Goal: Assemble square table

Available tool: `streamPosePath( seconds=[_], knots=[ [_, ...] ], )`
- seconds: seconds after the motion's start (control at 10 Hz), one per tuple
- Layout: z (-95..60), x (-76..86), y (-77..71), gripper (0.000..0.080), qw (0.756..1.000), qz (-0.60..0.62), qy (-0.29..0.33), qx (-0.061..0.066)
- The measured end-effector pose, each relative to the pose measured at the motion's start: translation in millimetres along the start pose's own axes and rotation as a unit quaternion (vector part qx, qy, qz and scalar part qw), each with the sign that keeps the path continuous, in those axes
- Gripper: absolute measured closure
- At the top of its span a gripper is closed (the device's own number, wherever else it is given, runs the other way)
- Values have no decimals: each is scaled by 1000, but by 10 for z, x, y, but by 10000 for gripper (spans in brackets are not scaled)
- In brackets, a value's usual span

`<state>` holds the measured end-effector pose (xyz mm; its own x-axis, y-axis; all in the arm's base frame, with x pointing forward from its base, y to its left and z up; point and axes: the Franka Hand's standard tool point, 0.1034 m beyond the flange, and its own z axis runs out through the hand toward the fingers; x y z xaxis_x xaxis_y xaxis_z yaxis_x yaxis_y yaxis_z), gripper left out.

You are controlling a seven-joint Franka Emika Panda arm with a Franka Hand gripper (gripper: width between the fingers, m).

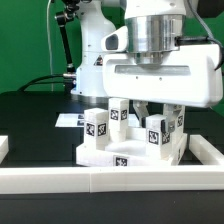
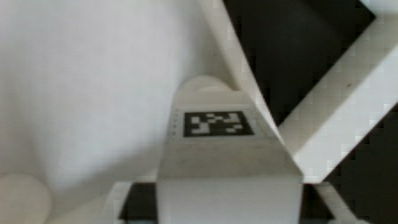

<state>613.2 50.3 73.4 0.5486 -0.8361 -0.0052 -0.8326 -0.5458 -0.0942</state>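
In the exterior view, the square table (image 1: 125,153) is sitting upside down on the black tabletop (image 1: 30,115), just behind the long white border wall (image 1: 110,180). Its four legs (image 1: 96,128) are pointing up. The robot's claw (image 1: 148,108) is hanging right over the front right leg, and it is holding it.

In the wrist view, a white leg (image 2: 217,150) with a black-and-white tag (image 2: 215,123) is filling the middle. The claw's fingers are not showing clearly.

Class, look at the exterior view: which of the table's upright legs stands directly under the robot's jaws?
The near leg on the exterior view's right, partly hidden beneath the gripper. The other three legs stand clear of the gripper on the tabletop.
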Motion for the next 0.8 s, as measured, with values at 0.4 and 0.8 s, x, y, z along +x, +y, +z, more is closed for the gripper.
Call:
streamPosePath(
  seconds=[0.4, 0.8],
  knots=[
    [10, -105, -51, 509, 977, 213, -1, -3],
    [11, -137, -60, 509, 942, 336, -3, -7]
  ],
)
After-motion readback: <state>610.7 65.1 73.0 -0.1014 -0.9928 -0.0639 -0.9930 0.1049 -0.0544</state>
